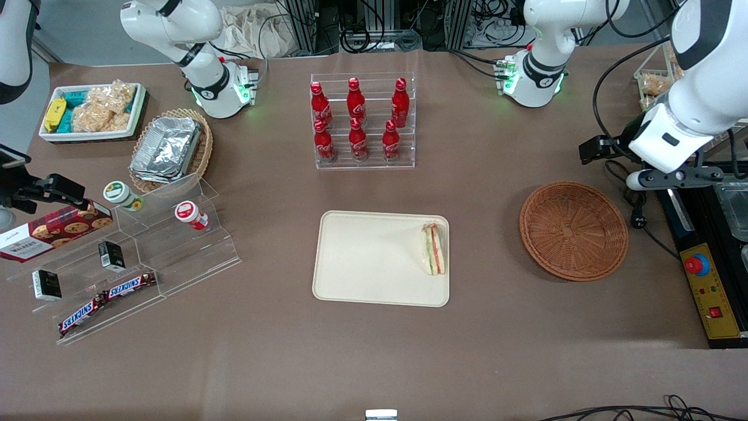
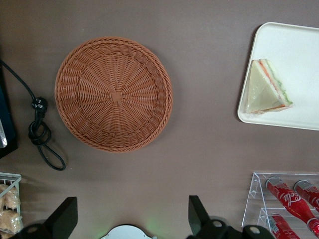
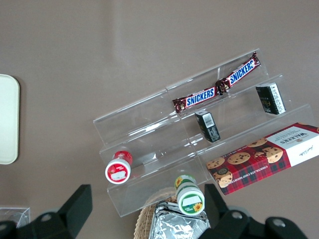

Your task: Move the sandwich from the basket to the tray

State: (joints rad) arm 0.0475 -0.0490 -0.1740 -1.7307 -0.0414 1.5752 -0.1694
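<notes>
The sandwich (image 1: 433,249), a wrapped triangular wedge, lies on the cream tray (image 1: 374,257) at the tray's edge nearest the basket. It also shows in the left wrist view (image 2: 266,89) on the tray (image 2: 299,55). The round reddish-brown wicker basket (image 1: 574,230) is empty, as the wrist view (image 2: 113,93) also shows. My left gripper (image 1: 681,175) hangs above the table just past the basket's rim, toward the working arm's end and a little farther from the front camera. It is open and empty, its fingers (image 2: 199,215) spread wide. A strip of the tray (image 3: 7,119) shows in the right wrist view.
A clear rack of red cola bottles (image 1: 362,120) stands farther from the front camera than the tray. A black cable and plug (image 2: 40,134) and a control box with a red button (image 1: 697,265) lie beside the basket. Acrylic snack steps (image 1: 128,251) stand toward the parked arm's end.
</notes>
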